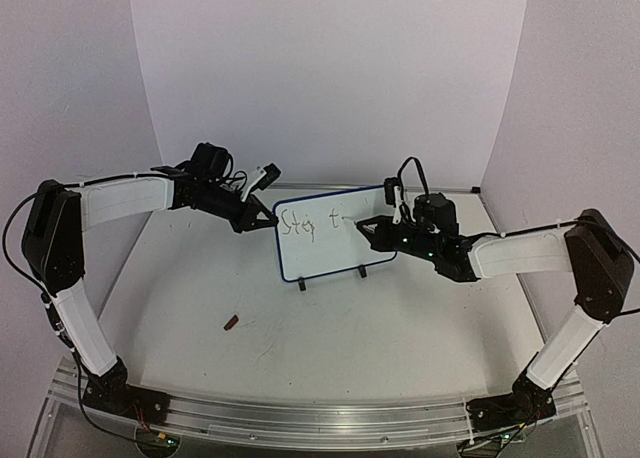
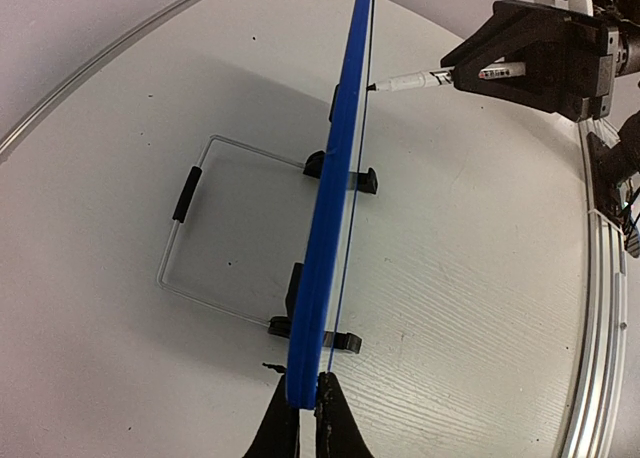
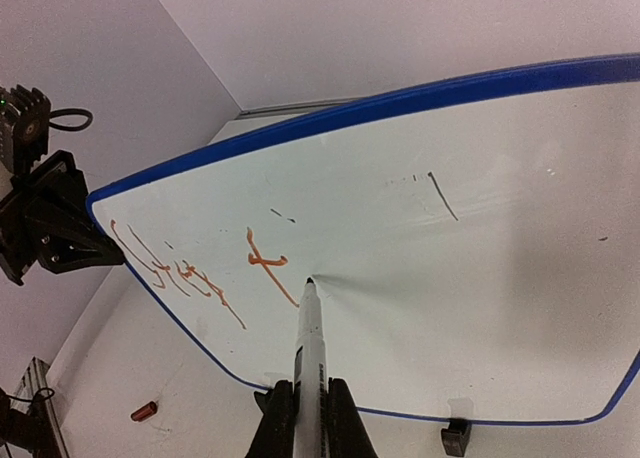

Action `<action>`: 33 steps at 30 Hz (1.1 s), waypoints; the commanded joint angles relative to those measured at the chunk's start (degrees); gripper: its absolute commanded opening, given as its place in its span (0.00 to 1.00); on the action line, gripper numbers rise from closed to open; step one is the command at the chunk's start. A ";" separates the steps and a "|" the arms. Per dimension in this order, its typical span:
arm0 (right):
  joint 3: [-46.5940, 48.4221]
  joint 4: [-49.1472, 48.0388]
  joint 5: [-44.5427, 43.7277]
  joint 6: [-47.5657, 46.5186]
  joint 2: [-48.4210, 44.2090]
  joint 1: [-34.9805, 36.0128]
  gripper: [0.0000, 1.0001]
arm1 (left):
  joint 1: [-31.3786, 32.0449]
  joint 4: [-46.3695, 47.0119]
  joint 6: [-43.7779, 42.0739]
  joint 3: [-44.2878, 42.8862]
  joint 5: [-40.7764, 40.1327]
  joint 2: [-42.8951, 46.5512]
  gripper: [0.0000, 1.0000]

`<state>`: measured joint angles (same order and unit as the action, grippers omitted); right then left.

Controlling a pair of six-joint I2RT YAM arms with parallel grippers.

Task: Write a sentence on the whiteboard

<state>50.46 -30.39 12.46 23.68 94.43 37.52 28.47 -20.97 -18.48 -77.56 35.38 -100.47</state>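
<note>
Right end effector [image 3: 308,396] holds marker [image 3: 310,330] tip against the whiteboard [image 3: 480,278].

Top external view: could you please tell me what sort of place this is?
Likely a robot lab cell: white wood-grain tabletop, plain white backdrop around it, silver aluminium rail at its near edge.

White desk [image 1: 400,328], faint wood-grain top, matte, rounded along the near edge; a few dark specks on the surface.
Ribbed silver aluminium rail [image 1: 320,416] follows the desk's near edge, curving with it.
Plain pale back wall panel [image 1: 330,68] stands at the desk's far edge.
Matching left side panel [image 1: 60,88] rises off the desk's left side and the right side panel [image 1: 585,78] off its right. Both are angled inward to meet the back panel.
Panels read faintly lilac-white.
Light even and diffuse; only soft, short shadows fall on the desk top.
</note>
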 commanded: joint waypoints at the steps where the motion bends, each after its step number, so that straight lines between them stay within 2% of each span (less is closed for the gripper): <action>1: 1.48 -2.10 -1.63 0.03 0.80 -0.18 0.00 | 0.36 -4.94 -2.45 0.13 -3.32 -1.22 0.00; 15: 2.01 -2.15 -0.30 -0.59 2.42 -0.16 0.00 | 0.37 -4.91 -2.53 0.13 -3.21 -1.52 0.00; 33: 0.32 0.17 -5.15 -1.58 -0.05 -0.16 0.00 | 0.41 -4.93 -2.47 0.13 -3.19 -1.57 0.00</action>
<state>50.57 -30.21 11.15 23.20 95.92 37.58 28.45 -20.99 -18.44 -77.56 35.30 -100.47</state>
